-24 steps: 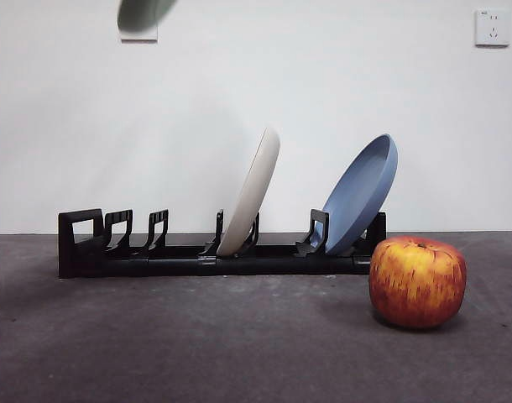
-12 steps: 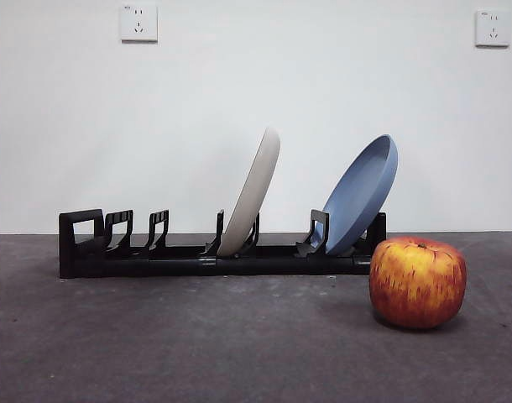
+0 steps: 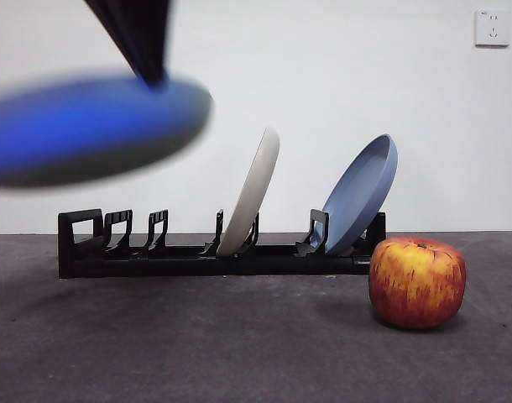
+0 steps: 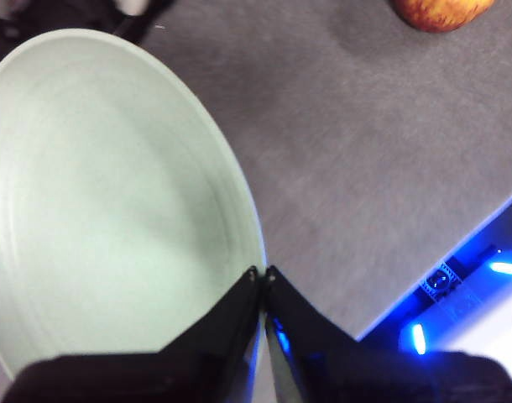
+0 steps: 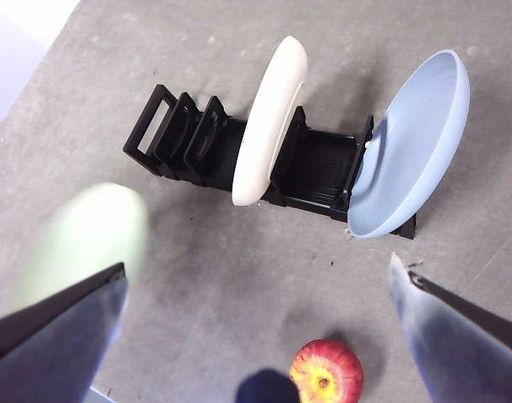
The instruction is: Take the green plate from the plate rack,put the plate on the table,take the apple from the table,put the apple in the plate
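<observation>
My left gripper (image 4: pixel 260 273) is shut on the rim of the green plate (image 4: pixel 113 210). In the front view that plate (image 3: pixel 88 126) hangs blurred and blue-lit at the upper left, above the plate rack (image 3: pixel 206 260), under the dark arm. From the right wrist view the plate (image 5: pixel 92 235) is a pale green blur beside the rack (image 5: pixel 315 168). The apple (image 3: pixel 417 281) rests on the table (image 3: pixel 197 336) in front of the rack's right end. High over the apple (image 5: pixel 326 372), my right gripper (image 5: pixel 256 264) is open and holds nothing.
A cream-white plate (image 3: pixel 254 189) leans in the rack's middle slot and a blue plate (image 3: pixel 365 193) in its right end slot. The rack's left slots hold nothing. A wall socket (image 3: pixel 491 27) is at the top right. The table's edge (image 4: pixel 457 243) shows in the left wrist view.
The green plate left the top of the front view, then came back down large and blurred at the upper left, held by the left arm. Rack, other plates and apple have not moved.
</observation>
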`<state>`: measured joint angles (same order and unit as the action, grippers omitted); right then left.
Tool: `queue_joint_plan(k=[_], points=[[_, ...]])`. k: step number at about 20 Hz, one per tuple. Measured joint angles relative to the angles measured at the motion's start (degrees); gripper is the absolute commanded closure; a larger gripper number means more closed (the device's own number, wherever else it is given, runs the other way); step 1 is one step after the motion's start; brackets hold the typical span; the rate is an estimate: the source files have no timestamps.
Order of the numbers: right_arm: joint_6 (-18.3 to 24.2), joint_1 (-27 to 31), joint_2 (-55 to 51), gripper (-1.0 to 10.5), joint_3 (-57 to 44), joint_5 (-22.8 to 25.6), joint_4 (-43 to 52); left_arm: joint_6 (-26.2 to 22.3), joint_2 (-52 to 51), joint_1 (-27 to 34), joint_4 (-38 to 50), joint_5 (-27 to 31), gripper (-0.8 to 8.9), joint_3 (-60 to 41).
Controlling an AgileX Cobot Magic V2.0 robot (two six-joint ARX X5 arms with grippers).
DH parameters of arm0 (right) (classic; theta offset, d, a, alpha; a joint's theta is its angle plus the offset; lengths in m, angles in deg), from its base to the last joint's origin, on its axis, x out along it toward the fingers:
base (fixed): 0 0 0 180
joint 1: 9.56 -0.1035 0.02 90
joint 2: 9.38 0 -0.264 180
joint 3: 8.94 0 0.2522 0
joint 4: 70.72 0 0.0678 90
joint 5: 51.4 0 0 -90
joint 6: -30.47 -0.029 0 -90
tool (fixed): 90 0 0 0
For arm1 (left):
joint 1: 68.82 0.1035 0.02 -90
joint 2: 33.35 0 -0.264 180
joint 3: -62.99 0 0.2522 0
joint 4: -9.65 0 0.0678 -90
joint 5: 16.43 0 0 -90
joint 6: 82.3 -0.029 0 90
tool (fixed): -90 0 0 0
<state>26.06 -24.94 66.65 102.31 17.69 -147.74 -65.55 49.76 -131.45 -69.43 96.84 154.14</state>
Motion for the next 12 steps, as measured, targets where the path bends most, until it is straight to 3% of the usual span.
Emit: queue_joint_plan(k=[5,12], points=[[0.0,0.0,0.0,3.5,0.0,0.0,-0.3,-1.8,8.6,1.0,13.8,-3.9,8.23,-3.6],[1.1,0.0,0.0,3.5,0.0,0.1,-1.7,-3.0,21.0,4.2,15.5,-4.3,8.23,-3.6]])
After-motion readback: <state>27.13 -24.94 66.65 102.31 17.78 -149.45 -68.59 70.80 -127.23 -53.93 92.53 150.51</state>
